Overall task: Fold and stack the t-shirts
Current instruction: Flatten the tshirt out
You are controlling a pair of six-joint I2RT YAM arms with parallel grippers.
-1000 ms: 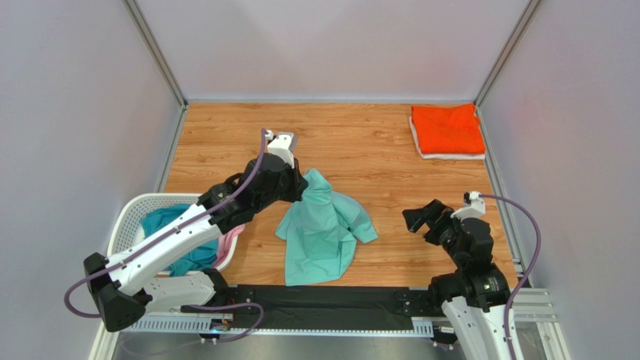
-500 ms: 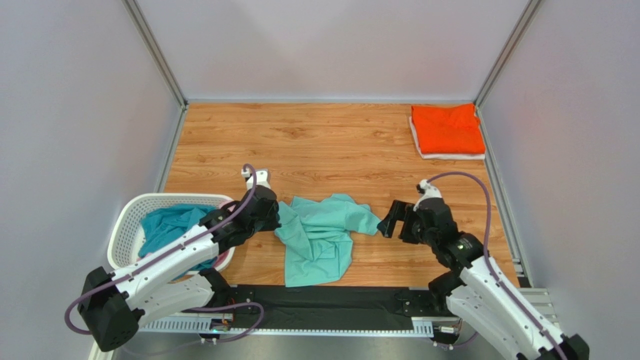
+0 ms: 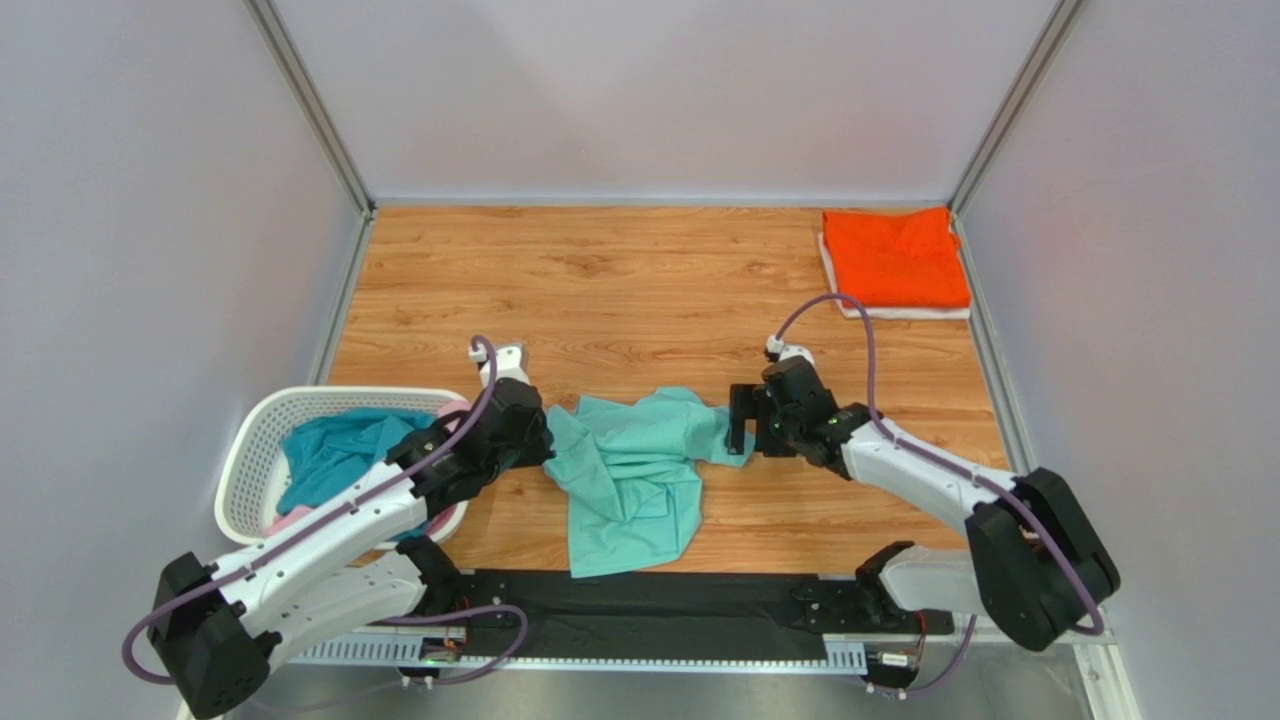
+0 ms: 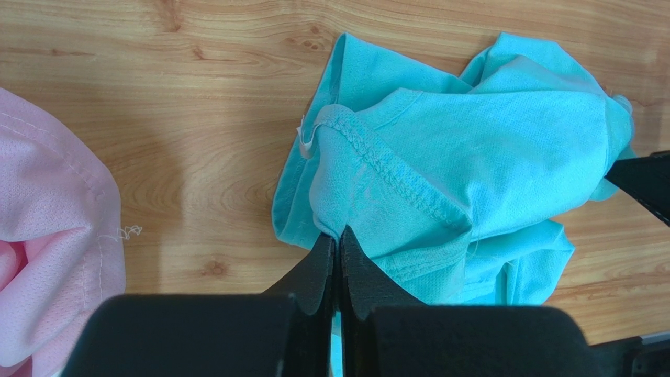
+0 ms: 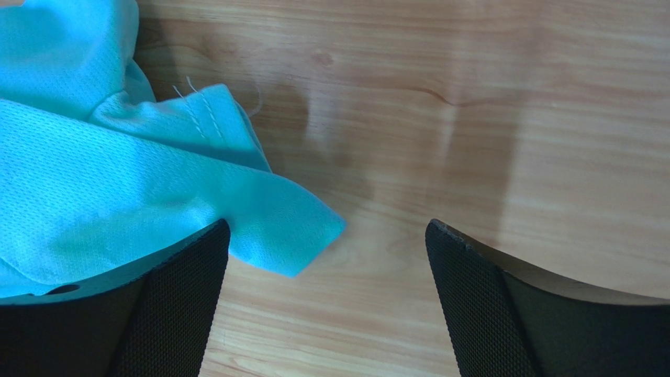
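The left tool [image 4: 338, 239] has its 2 fingers pressed together on a bunched fold of the mint-teal t-shirt [image 4: 472, 157], pinching the cloth just below a stitched hem that runs slantwise above the fingertips. In the overhead view this tool [image 3: 519, 428] sits at the left edge of that shirt [image 3: 639, 473], which lies crumpled on the desk [image 3: 631, 285] between the 2 arms, its lower part trailing toward the near edge. The right tool [image 5: 326, 225] has its fingers spread wide apart and clamps nothing; a pointed corner of the shirt [image 5: 94, 181] lies on the wood between them, the cloth running against the finger on the left of that view, while the other finger stands over bare wood. From above, the right tool [image 3: 741, 425] is at the shirt's right edge, facing the left one across the cloth. Just left of the left tool, a pink t-shirt [image 4: 47, 259] lies in the white laundry basket [image 3: 241, 480], which also holds a darker teal t-shirt [image 3: 338, 450]. In the far right corner of the desk, well apart from both arms, a folded orange t-shirt [image 3: 896, 255] rests on a folded white t-shirt [image 3: 897, 311]
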